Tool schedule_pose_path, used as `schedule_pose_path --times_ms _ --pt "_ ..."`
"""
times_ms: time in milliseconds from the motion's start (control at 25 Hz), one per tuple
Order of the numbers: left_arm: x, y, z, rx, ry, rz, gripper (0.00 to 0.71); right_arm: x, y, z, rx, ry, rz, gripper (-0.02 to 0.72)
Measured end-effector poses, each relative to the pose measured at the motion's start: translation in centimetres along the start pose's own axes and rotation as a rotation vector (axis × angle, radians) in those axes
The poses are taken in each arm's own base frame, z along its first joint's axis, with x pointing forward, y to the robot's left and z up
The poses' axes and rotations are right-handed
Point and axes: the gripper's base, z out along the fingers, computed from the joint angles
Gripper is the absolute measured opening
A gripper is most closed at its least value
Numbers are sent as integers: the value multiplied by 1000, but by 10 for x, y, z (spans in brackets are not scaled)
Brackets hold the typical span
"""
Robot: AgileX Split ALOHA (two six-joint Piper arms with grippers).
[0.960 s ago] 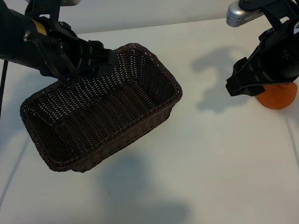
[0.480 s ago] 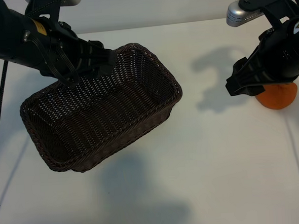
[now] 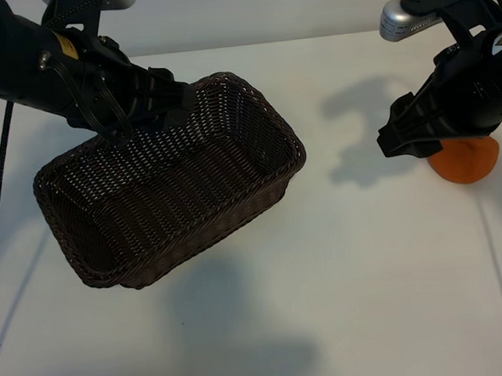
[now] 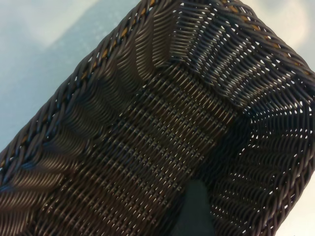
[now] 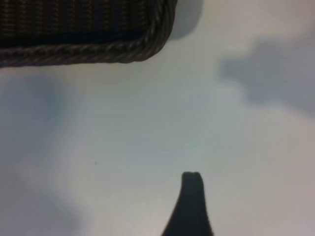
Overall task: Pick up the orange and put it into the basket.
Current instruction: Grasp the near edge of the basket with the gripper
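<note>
Right of the basket, right gripper spreads its fingers wide beside the orange; off-centre, it could roll it away; left gripper grips the basket rim.

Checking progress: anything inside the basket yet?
No. The basket shows only bare weave, apart from one dark finger of the left gripper at its rim. The orange sits on the table, partly hidden under the right gripper.

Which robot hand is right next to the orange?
The right gripper, at the table's right side, hangs just beside the orange. The left gripper is far off, at the basket.
</note>
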Motion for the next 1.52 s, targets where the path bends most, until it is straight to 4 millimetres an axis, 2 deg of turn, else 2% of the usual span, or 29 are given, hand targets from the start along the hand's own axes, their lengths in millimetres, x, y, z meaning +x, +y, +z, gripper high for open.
schedule_pose_path --times_ms 560,640,760,880,1000,1160,1520 --pt "0 -3 -3 36 -3 -53 592 -1 0 0 3 -16 1 585" --pt "2 0 -12 -15 11 -52 592 -1 0 0 3 -16 1 585" --pt "11 11 -37 -131 -13 -103 592 -1 0 0 3 -16 1 585" --pt "32 27 -63 -275 -45 -172 592 -1 0 0 3 -16 1 585" --pt "61 41 -73 -379 -48 -269 592 -1 0 0 3 -16 1 585" --pt "91 51 -63 -421 -47 -409 592 -1 0 0 3 -16 1 585" --pt "123 84 -15 -421 -13 -674 592 -1 0 0 2 -9 1 585"
